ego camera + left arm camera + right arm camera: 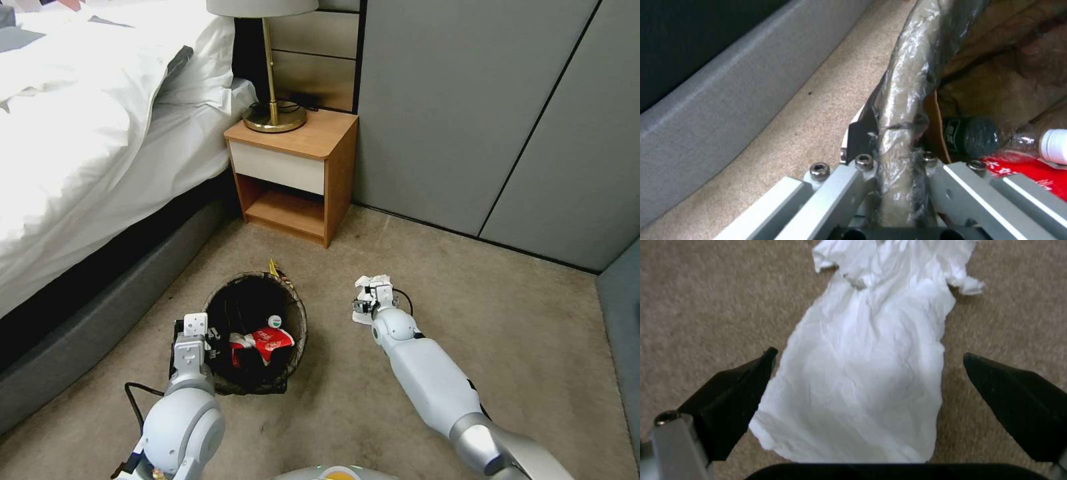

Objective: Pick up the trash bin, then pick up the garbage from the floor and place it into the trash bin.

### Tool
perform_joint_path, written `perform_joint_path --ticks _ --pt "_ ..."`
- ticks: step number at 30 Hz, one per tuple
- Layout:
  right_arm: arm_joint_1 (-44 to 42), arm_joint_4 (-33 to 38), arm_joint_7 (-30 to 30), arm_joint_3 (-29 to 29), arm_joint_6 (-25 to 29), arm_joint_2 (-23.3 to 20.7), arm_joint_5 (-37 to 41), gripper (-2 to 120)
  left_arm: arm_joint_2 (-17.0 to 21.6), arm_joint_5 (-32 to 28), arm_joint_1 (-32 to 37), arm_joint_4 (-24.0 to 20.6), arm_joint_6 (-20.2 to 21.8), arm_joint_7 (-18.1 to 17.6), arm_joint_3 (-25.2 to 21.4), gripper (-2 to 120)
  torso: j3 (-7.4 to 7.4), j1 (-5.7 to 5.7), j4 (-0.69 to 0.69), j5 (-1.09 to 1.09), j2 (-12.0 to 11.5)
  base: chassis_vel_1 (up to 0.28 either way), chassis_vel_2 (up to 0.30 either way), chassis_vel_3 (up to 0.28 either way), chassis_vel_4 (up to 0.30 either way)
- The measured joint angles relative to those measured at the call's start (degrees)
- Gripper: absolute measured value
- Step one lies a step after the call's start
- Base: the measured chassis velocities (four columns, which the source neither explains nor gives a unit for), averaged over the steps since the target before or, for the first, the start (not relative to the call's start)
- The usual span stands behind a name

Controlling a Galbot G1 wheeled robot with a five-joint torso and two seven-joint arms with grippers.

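My left tool clamps the trash bin rim; my right tool, spread, straddles the tissue, not yet picked.

- You get even, soft indoor light in the head view; the carpet and the grey wall panels read clearly.
- The white bedding at your left is blown out, with little fold detail left.
- The gap under the bed is deep shadow, and the inside of the trash bin is dark too.
- Straight lines bow slightly toward the head view's edges.
- Your left wrist view is soft all over; the plastic bag on the bin's rim shows streaks of glare.
- Your right wrist view is blurred; the tissue is bright, its creases faint, and the black fingers are unsharp.
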Motion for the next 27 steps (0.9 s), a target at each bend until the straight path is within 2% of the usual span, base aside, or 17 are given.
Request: perform_joint_path --ticks 5,9,11,12,15,17,18,19,21,22,25,26,27 --pt "0.18 -2.34 -0.66 0.52 0.97 0.6 -1.02 99 -0.06 0.0 0.0 0.0 0.0 -0.01 0.0 0 0.0 0.0 0.0 0.0 0.0 0.0 0.0 0.0 0.0" --pt "0.19 -3.49 -0.96 0.77 1.75 1.0 -1.75 90 -0.14 0.01 0.01 0.0 0.0 -0.03 -0.02 0 0.0 0.0 0.0 0.0 0.0 0.0 0.0 0.0 0.0" --pt "0.15 -4.12 -1.4 0.87 2.3 1.16 -2.29 80 -0.28 0.08 0.07 0.0 -0.02 -0.03 -0.01 0 0.0 0.0 0.0 0.01 0.0 0.0 0.0 0.0 0.0" --pt "0.15 -4.12 -1.4 0.87 2.3 1.16 -2.29 80 -0.28 0.08 0.07 0.0 -0.02 -0.03 -0.01 0 0.0 0.0 0.0 0.01 0.0 0.0 0.0 0.0 0.0" --pt "0.04 -4.71 -1.75 1.06 2.91 1.31 -2.79 64 -0.41 0.14 0.19 0.0 -0.03 -0.03 0.0 0 0.0 0.0 0.0 0.0 0.01 0.0 0.0 0.0 0.0" --pt "0.03 -4.74 -1.75 1.07 2.94 1.33 -2.81 64 -0.41 0.15 0.19 0.0 -0.03 -0.03 -0.01 0 0.0 0.0 0.0 0.0 0.0 0.0 0.0 0.0 0.0" --pt "-0.02 -4.92 -1.76 1.1 3.22 1.44 -2.97 55 -0.37 0.15 0.22 -0.05 -0.03 -0.03 -0.01 0 0.0 0.0 0.0 0.01 0.0 0.0 0.0 0.0 0.0" --pt "-0.02 -4.92 -1.76 1.1 3.22 1.44 -2.97 55 -0.37 0.15 0.22 -0.05 -0.03 -0.03 -0.01 0 0.0 0.0 0.0 0.01 0.0 0.0 0.0 0.0 0.0" --pt "-0.02 -5.11 -1.77 1.19 3.49 1.53 -3.13 43 -0.32 0.16 0.22 -0.05 -0.04 -0.03 -0.02 0 0.0 0.0 0.01 0.01 0.0 0.0 0.0 0.0 0.0" --pt "-0.02 -5.11 -1.77 1.19 3.49 1.53 -3.13 43 -0.32 0.16 0.22 -0.05 -0.04 -0.03 -0.02 0 0.0 0.0 0.01 0.01 0.0 0.0 0.0 0.0 0.0" --pt "-0.11 -5.12 -1.77 1.22 3.72 1.4 -3.34 30 -0.36 0.18 0.24 -0.06 -0.04 -0.03 0.0 0 0.0 0.0 0.01 0.01 0.0 0.0 0.0 0.0 0.0" --pt "-0.11 -5.12 -1.77 1.22 3.72 1.4 -3.34 30 -0.36 0.18 0.24 -0.06 -0.04 -0.03 0.0 0 0.0 0.0 0.01 0.01 0.0 0.0 0.0 0.0 0.0" --pt "-0.13 -5.09 -1.77 1.22 3.77 1.3 -3.42 23 -0.36 0.19 0.23 -0.06 -0.04 -0.03 0.02 0 0.0 0.0 0.01 0.01 0.01 0.0 0.0 0.0 0.0"
